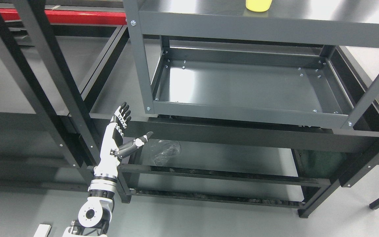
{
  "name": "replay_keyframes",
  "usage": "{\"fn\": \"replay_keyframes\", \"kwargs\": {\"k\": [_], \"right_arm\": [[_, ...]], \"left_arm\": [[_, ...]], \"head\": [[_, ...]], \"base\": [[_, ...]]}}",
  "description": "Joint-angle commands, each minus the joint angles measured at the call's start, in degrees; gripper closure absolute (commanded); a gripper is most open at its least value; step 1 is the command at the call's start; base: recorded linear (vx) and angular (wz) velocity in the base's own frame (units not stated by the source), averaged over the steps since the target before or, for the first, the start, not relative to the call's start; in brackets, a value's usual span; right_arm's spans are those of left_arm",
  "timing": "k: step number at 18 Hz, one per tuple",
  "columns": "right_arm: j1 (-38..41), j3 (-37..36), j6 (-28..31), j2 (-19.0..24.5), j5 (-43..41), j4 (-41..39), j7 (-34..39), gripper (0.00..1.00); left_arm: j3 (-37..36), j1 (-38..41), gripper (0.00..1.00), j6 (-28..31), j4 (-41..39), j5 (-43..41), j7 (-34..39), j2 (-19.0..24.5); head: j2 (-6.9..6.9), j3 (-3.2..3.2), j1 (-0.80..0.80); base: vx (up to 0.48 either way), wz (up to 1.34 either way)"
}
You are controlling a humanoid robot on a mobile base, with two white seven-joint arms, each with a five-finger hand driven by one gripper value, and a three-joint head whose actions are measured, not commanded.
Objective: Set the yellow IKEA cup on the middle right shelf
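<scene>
The yellow cup (258,5) stands on the grey shelf unit's upper shelf (209,13), cut off by the picture's top edge so only its lower part shows. My left hand (125,131) is raised at the lower left, well below and left of the cup, with straight fingers, the thumb spread out to the right, and nothing in it. It hovers in front of a dark frame, just left of the grey unit's front left post (140,65). The right arm does not show.
A lower grey tray shelf (248,87) sits under the upper one. Black rack frames (54,75) stand at the left and a black crossbeam (242,133) runs below. A crumpled clear plastic bag (164,151) lies on a low shelf. A red bar (64,16) runs behind.
</scene>
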Motion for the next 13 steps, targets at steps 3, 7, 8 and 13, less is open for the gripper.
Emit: {"fn": "replay_keyframes", "kwargs": {"k": [3, 7, 8, 13], "right_arm": [[0.8, 0.97, 0.01, -1.0, -1.41, 0.0, -0.21, 0.01], [0.8, 0.97, 0.01, -1.0, -1.41, 0.0, -0.21, 0.01], [0.8, 0.97, 0.01, -1.0, -1.41, 0.0, -0.21, 0.01], [0.8, 0.97, 0.01, -1.0, -1.41, 0.0, -0.21, 0.01]], "left_arm": [[0.07, 0.0, 0.01, -0.01, -0.49, 0.0, -0.02, 1.0], [-0.37, 0.09, 0.01, -0.01, -0.49, 0.0, -0.02, 1.0], [-0.37, 0.09, 0.01, -0.01, -0.49, 0.0, -0.02, 1.0], [-0.19, 0.09, 0.01, -0.01, -0.93, 0.0, -0.02, 1.0]], "head": [[0.0, 0.0, 0.0], [0.0, 0.0, 0.0], [0.0, 0.0, 0.0], [0.0, 0.0, 0.0]], "base": [[0.102, -0.03], [0.034, 0.03], [0.0, 0.0], [-0.006, -0.01]]}}
